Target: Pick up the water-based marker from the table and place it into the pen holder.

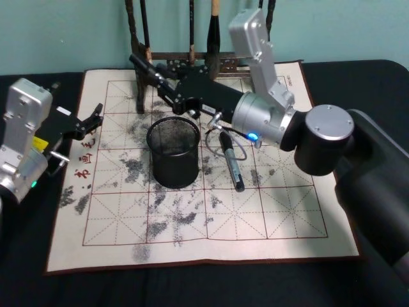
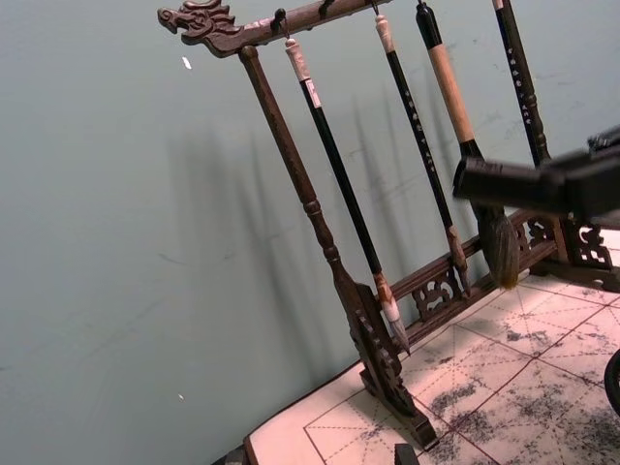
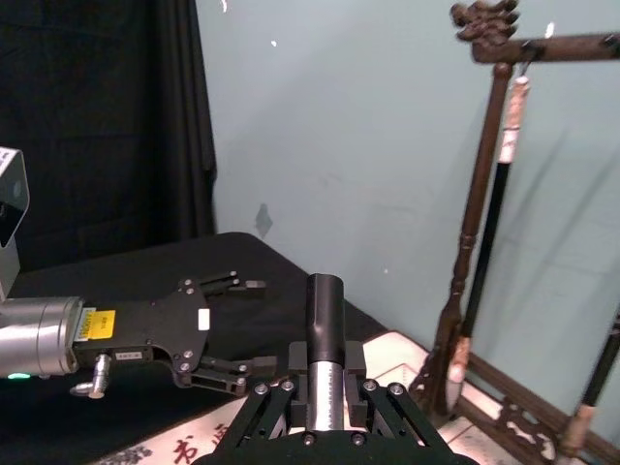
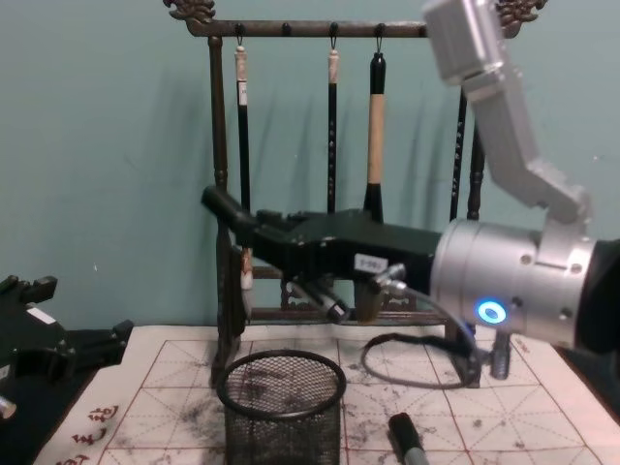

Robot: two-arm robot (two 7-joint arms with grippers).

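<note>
My right gripper is shut on a water-based marker with a black cap and a silver body. It holds the marker at a slant, above and just behind the pen holder, a short round black mesh cup on the mat. From the chest, the marker's cap juts out left above the holder's rim. A second marker lies flat on the mat just right of the holder. My left gripper rests open at the mat's left edge, with nothing in it.
A tall dark wooden brush rack with hanging brushes stands at the back of the ink-stained practice mat, close behind my right gripper. Black cloth covers the table around the mat. A cable loop hangs under the right wrist.
</note>
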